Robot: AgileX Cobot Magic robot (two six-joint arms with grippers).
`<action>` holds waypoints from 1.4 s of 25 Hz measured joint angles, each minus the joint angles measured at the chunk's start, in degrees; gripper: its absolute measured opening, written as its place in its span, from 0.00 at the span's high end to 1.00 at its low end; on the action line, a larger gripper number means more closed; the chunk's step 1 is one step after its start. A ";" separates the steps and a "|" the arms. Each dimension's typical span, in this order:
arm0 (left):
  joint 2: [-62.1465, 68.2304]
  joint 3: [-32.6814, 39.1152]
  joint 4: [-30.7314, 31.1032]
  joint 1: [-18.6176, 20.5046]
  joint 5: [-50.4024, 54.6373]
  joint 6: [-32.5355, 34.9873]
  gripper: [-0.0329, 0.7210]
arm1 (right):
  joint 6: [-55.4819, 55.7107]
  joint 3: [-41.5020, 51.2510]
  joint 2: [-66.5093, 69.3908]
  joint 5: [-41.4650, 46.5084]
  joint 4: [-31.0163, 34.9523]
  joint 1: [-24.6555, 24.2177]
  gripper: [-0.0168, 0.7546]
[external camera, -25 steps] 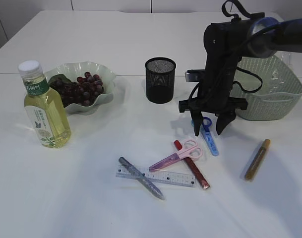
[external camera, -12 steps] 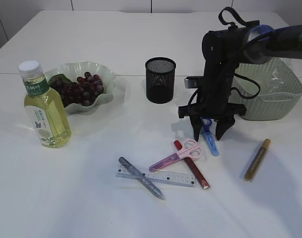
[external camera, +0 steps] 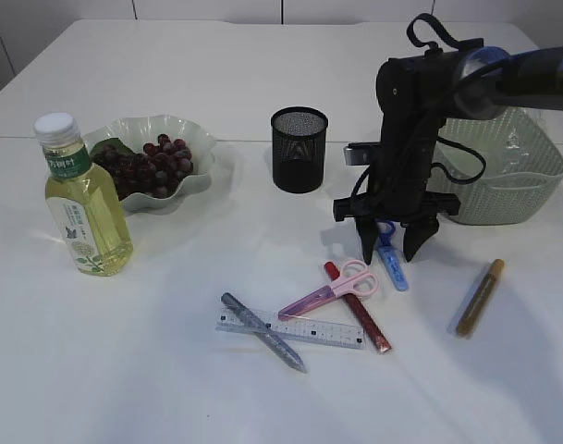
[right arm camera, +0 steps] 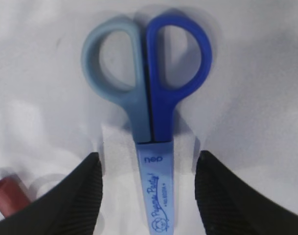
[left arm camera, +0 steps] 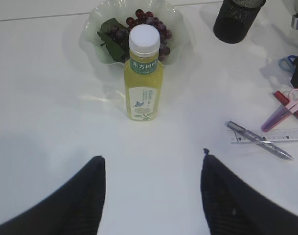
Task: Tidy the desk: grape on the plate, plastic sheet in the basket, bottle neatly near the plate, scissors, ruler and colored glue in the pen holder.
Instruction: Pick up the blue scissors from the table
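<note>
- White tabletop carried everything; pale wall panels sat behind it.
- Blue scissors lay flat on the tabletop, blade sleeve pointing toward the camera in the exterior view, handle loops toward the basket side.
- Right tool stood straight over the blue scissors, jaws apart, one finger on each side of the sleeve just below the handles; right wrist view showed both fingers flanking it, not closed on it, nothing held.
- Pink scissors lay just beside the blue pair, crossing a red glue stick.
- Clear ruler lay under a grey glitter glue pen, near the pink scissors.
- Gold glue stick lay apart on the right.
- Mesh pen holder stood upright; nothing showed above its rim, inside not fully visible.
- Green basket sat behind the right arm; plastic sheet could not be made out there.
- Grapes were already in the wavy plate; bottle stood upright just beside the plate.
- Left tool hovered back over bare tabletop, jaws apart, empty.
- Judged: grape and bottle steps looked done; both scissors, ruler and all glue sticks were left to go in the pen holder.
</note>
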 joint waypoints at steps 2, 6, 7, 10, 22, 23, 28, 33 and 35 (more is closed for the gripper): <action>0.00 0.00 0.00 0.00 0.00 0.00 0.37 | 0.00 0.00 0.04 0.00 0.00 0.00 0.39; 0.00 0.00 0.00 0.00 0.00 0.00 0.37 | 0.00 0.00 0.13 0.00 0.00 0.00 0.45; 0.00 0.00 0.00 0.00 0.00 0.00 0.37 | 0.00 0.00 0.13 0.00 0.00 0.00 0.48; 0.00 0.00 0.00 0.00 0.00 0.00 0.37 | -0.12 0.00 0.13 0.00 0.00 0.00 0.56; 0.00 0.00 0.00 0.00 0.00 0.00 0.37 | -0.25 0.00 0.13 0.00 -0.21 0.00 0.79; 0.00 0.00 0.00 0.00 0.00 0.00 0.37 | -0.25 0.00 0.13 0.00 -0.21 0.00 0.80; 0.00 0.00 0.00 0.00 0.00 0.00 0.37 | -0.25 0.00 0.13 0.00 -0.37 0.00 0.80; 0.00 0.00 0.00 0.00 0.00 0.00 0.37 | -0.69 0.00 0.13 0.00 -0.02 0.00 0.80; 0.00 0.00 0.00 0.00 0.00 0.00 0.37 | -1.02 0.00 0.13 0.00 0.42 0.00 0.80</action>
